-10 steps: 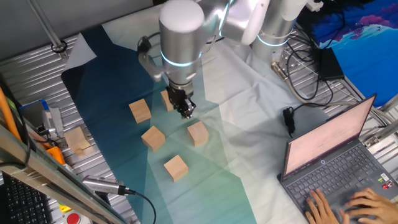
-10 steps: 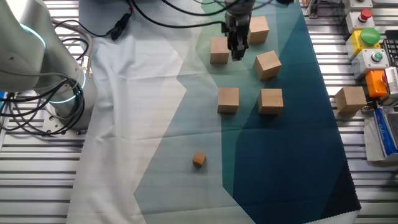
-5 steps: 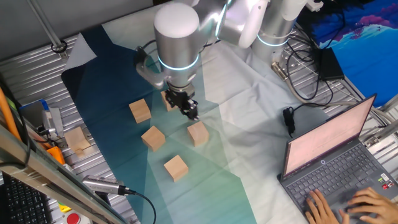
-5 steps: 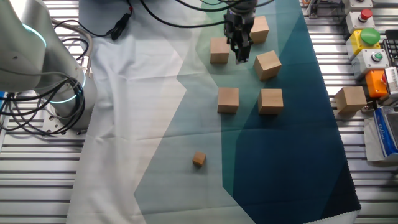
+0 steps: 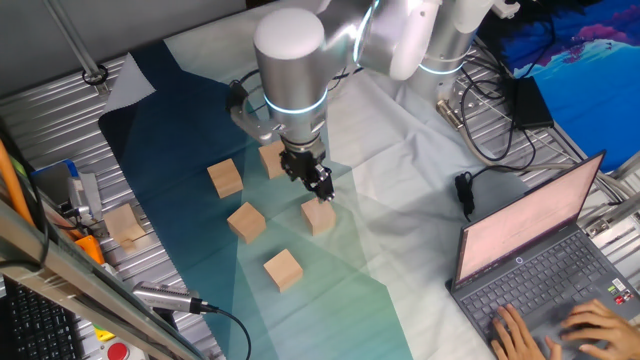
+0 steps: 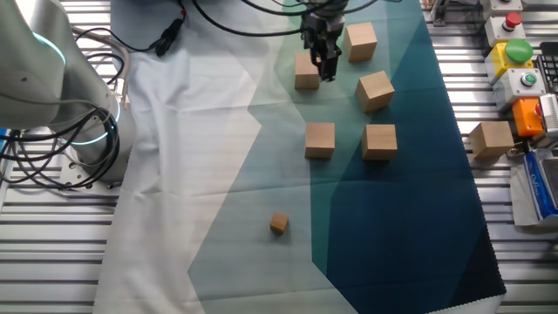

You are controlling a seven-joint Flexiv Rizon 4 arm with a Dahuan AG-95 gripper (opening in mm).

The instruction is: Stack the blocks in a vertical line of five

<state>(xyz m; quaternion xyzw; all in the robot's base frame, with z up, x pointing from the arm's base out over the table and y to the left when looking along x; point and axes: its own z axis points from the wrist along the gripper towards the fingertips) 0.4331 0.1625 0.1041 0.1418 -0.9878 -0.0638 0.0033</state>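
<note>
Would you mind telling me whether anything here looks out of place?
One wooden block sits off the cloth on the metal table beside the button boxes, apart from the others. A much smaller cube lies alone on the cloth.

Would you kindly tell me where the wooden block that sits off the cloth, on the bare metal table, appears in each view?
One fixed view: the stray block is at the far left, about mid-height, on the slatted metal.
The other fixed view: the stray block is near the right edge, about mid-height.
Shared landmark: the dark teal cloth, whose edge runs just beside it.
</note>
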